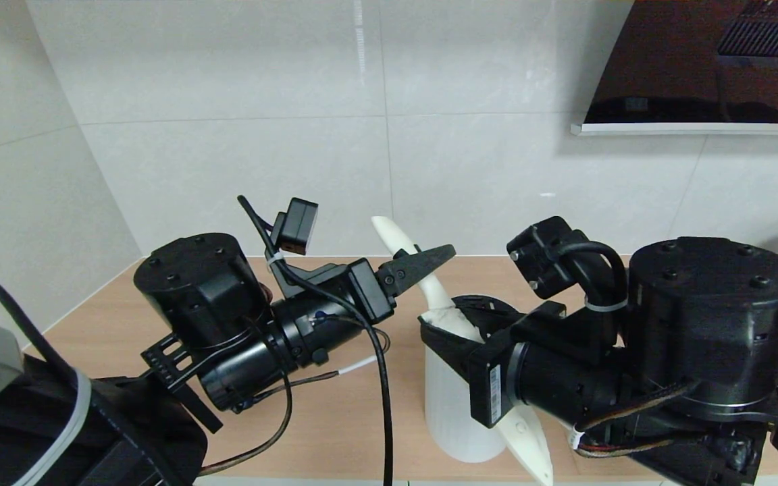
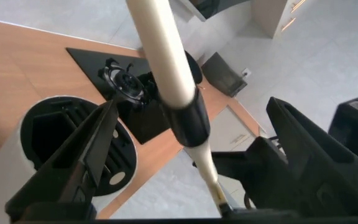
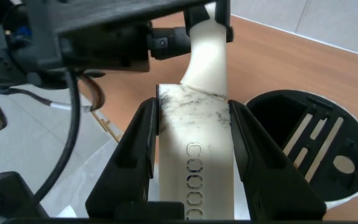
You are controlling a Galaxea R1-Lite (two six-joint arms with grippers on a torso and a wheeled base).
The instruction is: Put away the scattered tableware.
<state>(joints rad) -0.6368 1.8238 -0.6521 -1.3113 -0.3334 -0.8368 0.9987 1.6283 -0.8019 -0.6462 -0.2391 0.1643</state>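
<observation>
A cream kitchen knife point(image 1: 529, 437) slants across the middle of the scene. Its broad blade end hangs lowest and nearest, just in front of a white utensil holder point(image 1: 453, 412), and its handle rises far and to the left. The right gripper point(image 1: 453, 324) clamps the dimpled blade, one finger pressed against each edge, directly over the holder's near rim. The left gripper point(image 1: 423, 260) sits farther up the handle, close to a black band on it. Its two fingers are spread wide, with space on either side of the shaft, so it is not gripping. The holder is a round tub with a black slotted insert. It stands upright on the wooden countertop point(image 1: 335, 425), close to the near edge and right of centre. In the right wrist view its slots lie just beside the blade, and the knife is not inside any of them. A black gas stove burner point(image 2: 124, 81) is set into the countertop to the right of the holder. A dark range hood point(image 1: 686, 67) hangs on the pale tiled wall at far right.
</observation>
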